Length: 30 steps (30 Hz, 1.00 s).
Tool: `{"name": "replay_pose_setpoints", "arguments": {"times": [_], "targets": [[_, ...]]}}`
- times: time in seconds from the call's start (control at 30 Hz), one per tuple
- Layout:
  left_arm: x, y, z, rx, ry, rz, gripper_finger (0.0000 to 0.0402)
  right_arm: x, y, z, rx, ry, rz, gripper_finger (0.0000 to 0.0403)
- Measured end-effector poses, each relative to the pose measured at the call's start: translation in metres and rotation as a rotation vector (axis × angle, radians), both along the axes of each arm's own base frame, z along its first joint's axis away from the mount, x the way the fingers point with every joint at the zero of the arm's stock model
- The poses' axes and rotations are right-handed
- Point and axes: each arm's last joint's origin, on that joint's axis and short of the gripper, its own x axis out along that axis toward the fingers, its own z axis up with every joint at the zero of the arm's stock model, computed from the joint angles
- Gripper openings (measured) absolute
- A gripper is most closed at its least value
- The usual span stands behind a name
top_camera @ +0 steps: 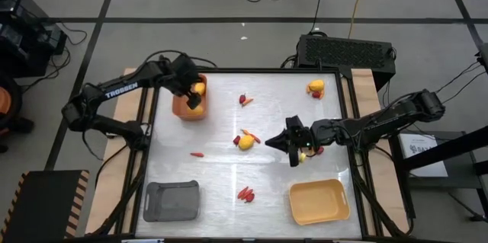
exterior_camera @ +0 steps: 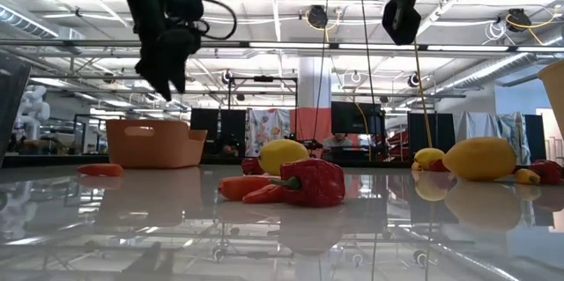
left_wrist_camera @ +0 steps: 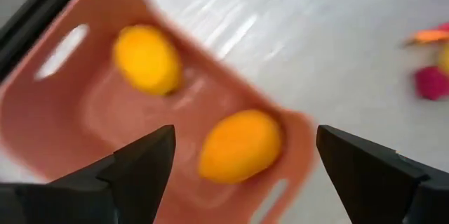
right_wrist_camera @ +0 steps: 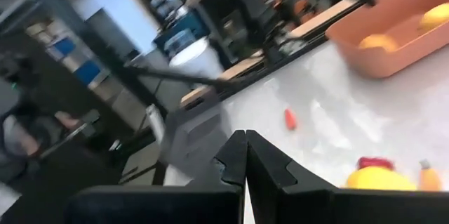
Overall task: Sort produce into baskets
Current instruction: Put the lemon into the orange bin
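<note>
The orange-brown basket (top_camera: 189, 106) stands at the table's far left with two yellow lemons (left_wrist_camera: 240, 145) (left_wrist_camera: 147, 59) lying on its floor. My left gripper (left_wrist_camera: 245, 136) hangs open just above it, pointing steeply down, one finger on either side of the nearer lemon without touching it. My right gripper (top_camera: 284, 144) is shut with nothing in it. It hovers about level above the table's middle right, over another lemon (top_camera: 305, 154). The grey basket (top_camera: 171, 199) and the yellow basket (top_camera: 319, 201) stand at the near edge.
Loose produce lies about the table. At the middle is a lemon with a carrot and a chilli (top_camera: 245, 142). A carrot (top_camera: 197, 154) lies to its left and chillies (top_camera: 245, 193) lie near the front. More pieces (top_camera: 244, 100) and a lemon (top_camera: 315, 87) are at the far side.
</note>
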Motion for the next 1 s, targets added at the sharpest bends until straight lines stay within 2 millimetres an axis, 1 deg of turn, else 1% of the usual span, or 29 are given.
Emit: {"name": "replay_pose_setpoints", "arguments": {"times": [0.07, 0.13, 0.23, 0.27, 0.33, 0.5, 0.6, 0.7, 0.83, 1.0], "targets": [[0.008, -0.007, 0.003, -0.037, -0.077, -0.069, 0.0352, -0.003, 0.002, 0.000, 0.001, 0.027, 0.075, 0.0000], [0.019, -0.016, 0.006, -0.070, -0.161, -0.153, 0.0352, -0.010, 0.002, -0.002, 0.008, 0.093, 0.119, 0.0000], [0.037, -0.034, 0.011, -0.062, -0.259, -0.276, 0.0352, -0.023, -0.001, -0.005, 0.031, 0.232, 0.116, 0.0000], [0.043, -0.040, 0.012, -0.048, -0.285, -0.312, 0.0352, -0.028, -0.003, -0.003, 0.025, 0.284, 0.112, 0.0000], [0.053, -0.054, 0.016, -0.011, -0.337, -0.397, 0.0352, -0.038, -0.007, 0.006, -0.030, 0.406, 0.096, 0.0000], [0.071, -0.082, 0.025, 0.090, -0.451, -0.570, 0.0352, -0.062, -0.020, 0.033, -0.263, 0.749, 0.020, 0.0000], [0.078, -0.096, 0.030, 0.145, -0.496, -0.629, 0.0352, -0.069, -0.025, 0.042, -0.366, 0.839, -0.022, 0.0000], [0.080, -0.106, 0.031, 0.148, -0.508, -0.652, 0.0352, -0.070, -0.026, 0.040, -0.384, 0.881, -0.016, 0.0006], [0.080, -0.114, 0.030, 0.097, -0.507, -0.629, 0.0352, -0.070, -0.026, 0.032, -0.424, 0.981, 0.024, 0.0038], [0.074, -0.115, 0.023, 0.030, -0.414, -0.589, 0.0352, -0.060, -0.023, 0.023, -0.425, 1.032, 0.055, 0.0112]]}}
